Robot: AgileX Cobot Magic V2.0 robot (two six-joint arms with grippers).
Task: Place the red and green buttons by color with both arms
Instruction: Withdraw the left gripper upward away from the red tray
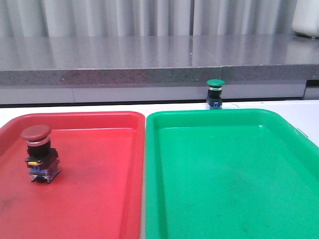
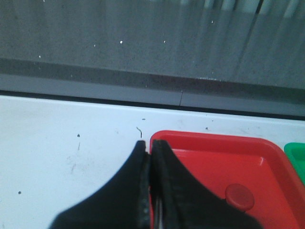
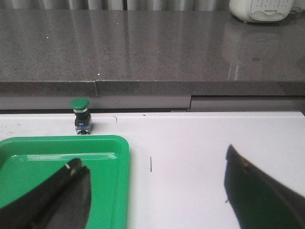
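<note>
The red button [image 1: 38, 153] stands upright inside the red tray [image 1: 99, 164], on its floor toward that tray's left side, its dark red cap up and its black-and-blue block body resting on the plastic. From the left wrist camera only its round cap [image 2: 240, 197] shows, lying just beside the left gripper [image 2: 148, 157] on the tray side of the jaws and a little behind their tips. The left gripper's jaws are pressed together with nothing between them, and their tips hang over the left rim of the red tray [image 2: 209, 138], at the edge where it meets the white table [image 2: 62, 143].

The green button [image 1: 215, 93] stands upright on the white table, outside the green tray [image 1: 229, 169], just beyond that tray's far rim and in front of the grey stone ledge [image 1: 149, 59]. The right gripper [image 3: 157, 191] has its jaws spread wide and holds nothing. The green button [image 3: 80, 116] sits well ahead of those jaws, out past the finger [image 3: 71, 191] that hangs over the corner of the green tray [image 3: 62, 152]; the other finger [image 3: 262, 195] is over bare table. A white appliance [image 3: 259, 9] sits on the ledge far beyond that finger.
</note>
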